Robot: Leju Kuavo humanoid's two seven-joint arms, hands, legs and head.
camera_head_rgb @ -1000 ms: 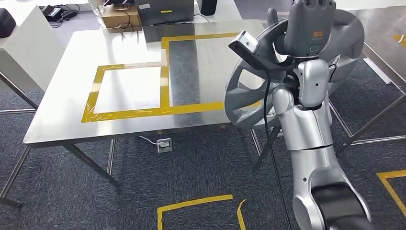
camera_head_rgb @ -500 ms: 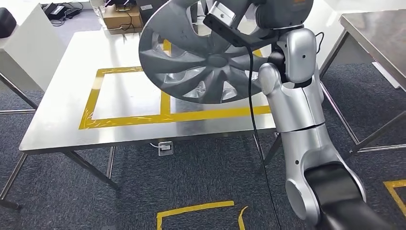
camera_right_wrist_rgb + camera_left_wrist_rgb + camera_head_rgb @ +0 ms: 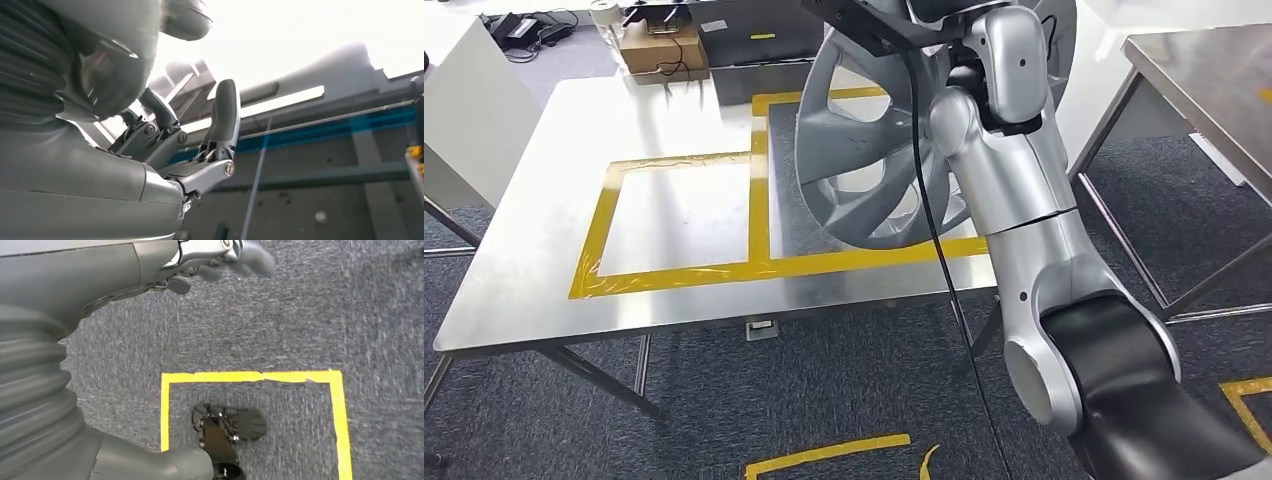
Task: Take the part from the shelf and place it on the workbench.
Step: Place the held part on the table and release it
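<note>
The part is a silver spoked wheel cover (image 3: 874, 150). My right arm holds it up on edge above the steel workbench (image 3: 544, 300), over the right-hand yellow taped rectangle (image 3: 864, 255). Its lower rim hangs just above the tabletop; I cannot tell whether it touches. In the right wrist view my right hand (image 3: 200, 150) has its fingers (image 3: 225, 115) curled in a grip, and the part itself is hard to make out there. My left hand (image 3: 215, 265) hangs at my side over grey carpet and holds nothing.
A second taped rectangle (image 3: 604, 225) lies on the bench's left half. A cardboard box (image 3: 659, 50) and cables sit at the far edge. Another steel table (image 3: 1204, 70) stands to the right and a white cabinet (image 3: 464, 100) to the left. Yellow tape (image 3: 824, 455) marks the floor.
My right arm has swung the wheel cover from beside the bench's right edge up and over the tabletop; it now stands more upright above the right taped rectangle. The view has shifted slightly.
</note>
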